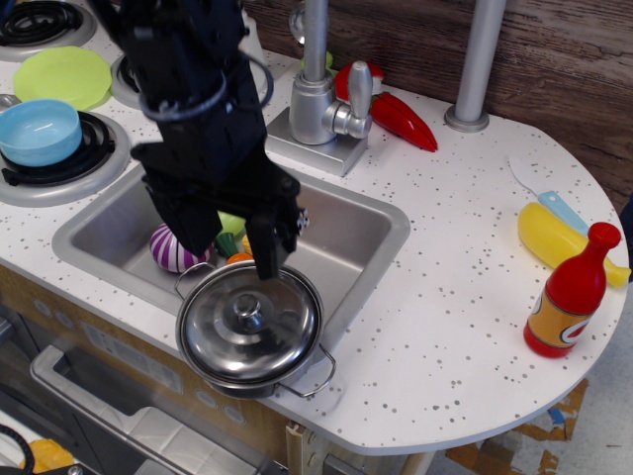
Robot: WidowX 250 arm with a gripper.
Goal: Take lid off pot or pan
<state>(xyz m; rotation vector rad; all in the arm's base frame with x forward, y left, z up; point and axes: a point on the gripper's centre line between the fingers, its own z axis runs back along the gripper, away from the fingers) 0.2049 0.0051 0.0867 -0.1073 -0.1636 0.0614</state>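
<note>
The shiny steel lid (pixel 237 325) with its small round knob (pixel 246 312) lies shut on the shallow steel pot (pixel 292 374), which rests on the front right corner of the sink (pixel 341 233). A wire loop handle (pixel 318 373) sticks out toward the counter's front. My black gripper (pixel 227 247) hangs over the sink just behind the lid, above its far edge. Its two fingers (pixel 268 247) are spread apart and hold nothing. It does not touch the knob.
Toy vegetables lie in the sink, partly hidden by my arm, among them a purple onion (pixel 166 252). A faucet (pixel 318 99), red pepper (pixel 401 119) and metal pole (pixel 477 64) stand behind. A blue bowl (pixel 40 131) and green plate (pixel 64 75) are left; a banana (pixel 554 237) and red bottle (pixel 572 295) right.
</note>
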